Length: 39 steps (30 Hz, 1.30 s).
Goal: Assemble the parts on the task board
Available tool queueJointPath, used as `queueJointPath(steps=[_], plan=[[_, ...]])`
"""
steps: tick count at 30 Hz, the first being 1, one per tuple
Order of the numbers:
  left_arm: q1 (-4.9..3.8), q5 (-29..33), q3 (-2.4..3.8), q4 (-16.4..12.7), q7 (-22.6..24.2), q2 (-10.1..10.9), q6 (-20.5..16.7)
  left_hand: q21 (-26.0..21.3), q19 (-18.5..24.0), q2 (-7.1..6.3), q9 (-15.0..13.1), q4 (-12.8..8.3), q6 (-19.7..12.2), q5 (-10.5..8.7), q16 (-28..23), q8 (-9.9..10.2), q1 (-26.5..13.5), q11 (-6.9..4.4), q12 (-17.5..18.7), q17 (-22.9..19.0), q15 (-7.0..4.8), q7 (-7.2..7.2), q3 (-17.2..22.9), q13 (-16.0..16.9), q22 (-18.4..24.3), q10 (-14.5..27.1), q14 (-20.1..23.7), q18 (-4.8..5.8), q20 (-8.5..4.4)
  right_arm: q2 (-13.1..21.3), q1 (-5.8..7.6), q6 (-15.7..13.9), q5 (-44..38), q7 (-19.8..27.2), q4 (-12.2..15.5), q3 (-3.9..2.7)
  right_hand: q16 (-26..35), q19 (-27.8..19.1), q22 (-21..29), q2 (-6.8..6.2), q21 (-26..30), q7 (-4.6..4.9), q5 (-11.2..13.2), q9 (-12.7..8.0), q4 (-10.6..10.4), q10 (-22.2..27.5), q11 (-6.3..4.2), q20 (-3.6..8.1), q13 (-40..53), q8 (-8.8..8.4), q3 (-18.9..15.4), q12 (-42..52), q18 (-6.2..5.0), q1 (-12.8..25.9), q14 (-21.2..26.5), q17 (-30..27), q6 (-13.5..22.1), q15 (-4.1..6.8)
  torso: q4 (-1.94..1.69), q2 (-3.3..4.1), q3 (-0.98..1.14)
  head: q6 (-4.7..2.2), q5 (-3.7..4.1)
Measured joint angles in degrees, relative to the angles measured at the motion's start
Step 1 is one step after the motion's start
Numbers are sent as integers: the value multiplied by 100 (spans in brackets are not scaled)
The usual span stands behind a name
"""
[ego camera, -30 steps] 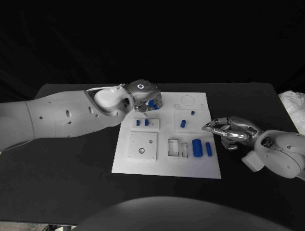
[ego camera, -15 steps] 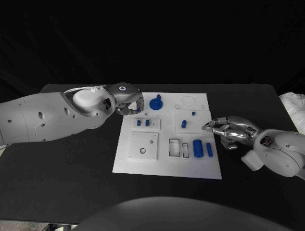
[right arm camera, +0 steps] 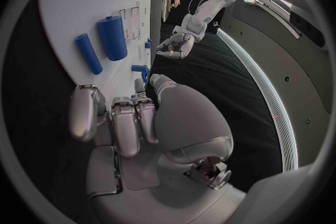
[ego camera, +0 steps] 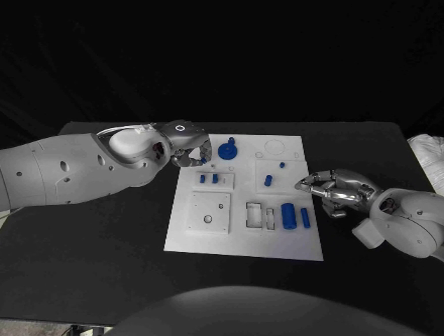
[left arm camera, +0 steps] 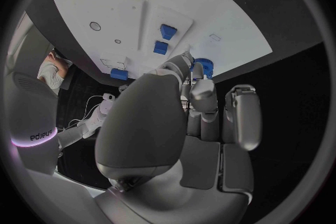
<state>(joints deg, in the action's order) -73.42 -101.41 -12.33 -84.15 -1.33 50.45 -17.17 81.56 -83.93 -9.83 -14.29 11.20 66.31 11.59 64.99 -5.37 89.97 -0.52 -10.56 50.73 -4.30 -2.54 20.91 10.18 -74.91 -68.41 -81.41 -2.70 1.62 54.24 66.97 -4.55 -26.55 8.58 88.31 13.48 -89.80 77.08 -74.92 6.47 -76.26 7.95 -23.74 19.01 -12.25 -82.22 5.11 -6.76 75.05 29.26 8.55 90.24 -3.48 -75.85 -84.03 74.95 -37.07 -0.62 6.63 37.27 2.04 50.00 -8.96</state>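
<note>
The white task board (ego camera: pixel 242 236) lies mid-table. A blue round part with a knob (ego camera: pixel 229 150) stands near its far edge, also seen as the blue round part (left arm camera: pixel 203 63) just past my left fingertips. My left hand (ego camera: pixel 189 150) sits beside it at the board's far-left corner, fingers curled in and holding nothing. Two small blue pieces (ego camera: pixel 208 178) stand in a block, and a thick blue cylinder (ego camera: pixel 286 215) and a slim one (ego camera: pixel 304 217) lie near the right edge. My right hand (ego camera: pixel 331 189) hovers off that edge with its fingers curled in, empty.
Small blue pegs (ego camera: pixel 267 180) stand in the board's upper-right block. A white square block (ego camera: pixel 209 212) with a hole sits at the board's left. A pale bundle (ego camera: pixel 439 164) lies at the table's right edge. Bare black table (ego camera: pixel 101 252) surrounds the board.
My left hand has drawn back to the left off the blue round part, which now stands uncovered on the board. The right hand has stayed put.
</note>
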Motion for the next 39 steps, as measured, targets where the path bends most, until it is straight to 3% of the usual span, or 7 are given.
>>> queueJointPath(steps=[13,39], plan=[[171,-3,3,336,-15,-413,-68,0,0,0,9,0,0,0,-23,0,0,0,24,-38,-20,0,0,-11,0,2,20,0,0,2,0,17,0,-3,-7,0,0,0,1,0,6,0,0,0,0,0,0,0,1,0,0,0,0,0,0,-1,0,0,1,3,-5,0,-15],[220,-47,10,528,-61,-579,-133,-57,0,-7,32,-15,-21,0,-127,31,-7,21,59,-160,-41,-21,16,-28,0,-17,41,0,0,23,0,29,1,-11,-5,-1,0,0,2,0,6,0,0,0,0,0,0,0,0,0,0,5,0,0,0,-2,0,0,9,4,-9,0,-19]])
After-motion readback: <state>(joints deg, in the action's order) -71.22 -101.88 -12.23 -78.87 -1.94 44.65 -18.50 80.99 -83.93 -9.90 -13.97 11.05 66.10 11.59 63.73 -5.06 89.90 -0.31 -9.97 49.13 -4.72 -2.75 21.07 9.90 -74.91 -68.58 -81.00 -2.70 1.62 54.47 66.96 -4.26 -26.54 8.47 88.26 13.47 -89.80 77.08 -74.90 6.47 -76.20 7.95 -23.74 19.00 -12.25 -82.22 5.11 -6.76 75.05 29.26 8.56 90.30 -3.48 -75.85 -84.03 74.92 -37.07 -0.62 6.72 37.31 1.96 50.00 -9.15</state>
